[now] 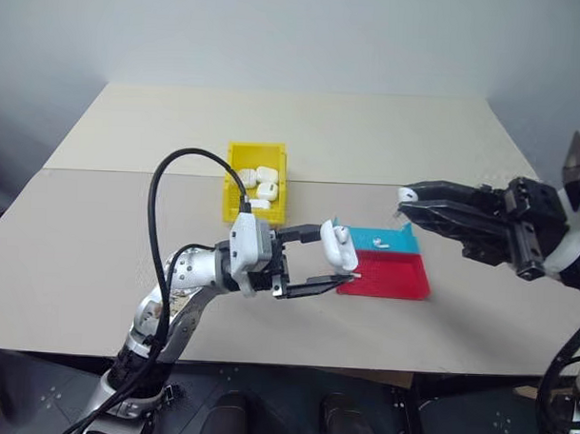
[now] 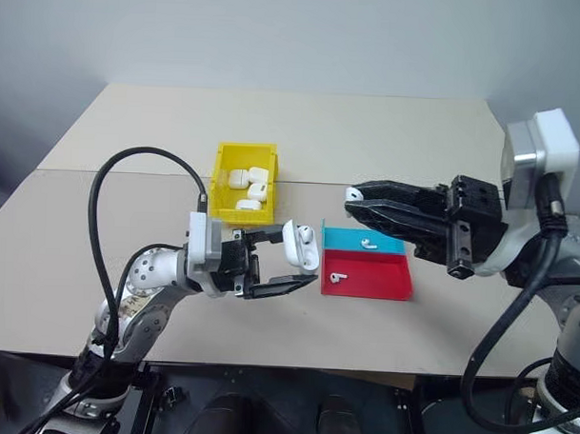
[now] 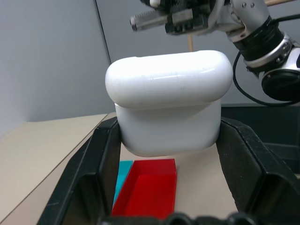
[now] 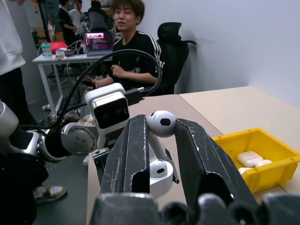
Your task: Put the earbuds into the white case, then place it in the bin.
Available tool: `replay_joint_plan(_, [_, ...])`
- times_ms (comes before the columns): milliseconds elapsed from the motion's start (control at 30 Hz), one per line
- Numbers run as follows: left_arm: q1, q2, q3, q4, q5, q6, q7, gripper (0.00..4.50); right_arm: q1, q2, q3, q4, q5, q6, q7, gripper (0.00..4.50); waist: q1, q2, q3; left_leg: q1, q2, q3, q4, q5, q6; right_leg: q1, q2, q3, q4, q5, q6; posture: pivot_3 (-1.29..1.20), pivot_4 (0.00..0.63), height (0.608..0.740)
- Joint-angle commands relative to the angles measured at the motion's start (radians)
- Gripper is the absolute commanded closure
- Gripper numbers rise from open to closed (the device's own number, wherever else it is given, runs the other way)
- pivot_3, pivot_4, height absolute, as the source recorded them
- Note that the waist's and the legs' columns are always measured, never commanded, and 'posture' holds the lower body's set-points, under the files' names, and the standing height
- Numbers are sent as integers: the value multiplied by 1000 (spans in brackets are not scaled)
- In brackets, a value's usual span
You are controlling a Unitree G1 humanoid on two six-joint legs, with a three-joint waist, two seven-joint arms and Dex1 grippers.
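White case (image 2: 301, 244) between left gripper (image 2: 298, 263) fingers

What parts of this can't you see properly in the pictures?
- Left wrist view: the open top of the white case is out of sight; the case's own body hides it from the camera.
- Right wrist view: the stem of the earbud in the right hand is hidden between the black fingers.
- Head views: the white cases in the yellow bin overlap, so their count is unclear.

White case (image 2: 301, 244) showing glossy white; bin (image 2: 242, 160) bright yellow; tray (image 2: 366, 274) beside bin, half red, half blue.
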Motion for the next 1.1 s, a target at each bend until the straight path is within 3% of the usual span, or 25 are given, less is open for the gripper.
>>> replay_joint_plan(33, [0,-5,1,-2,-3,-35,-21,1723,27,1,25,-46,22,-31,-34,3863,1,0,0,-1,0,0,0,0,0,-1,0,0,0,0,0,0,150,740])
replay_joint_plan(600, [-7,-28,4,68,19,-102,-55,1723,102,-4,115,-93,135,-29,-140,3863,2,0,0,-1,0,0,1,0,0,0,0,0,0,0,0,0,150,740])
replay_joint_plan(1100, [-9,-29,9,53,9,-98,-62,1723,137,-8,165,-91,49,-79,-122,3863,1,0,0,-1,0,0,1,0,0,0,0,0,0,0,0,0,150,740])
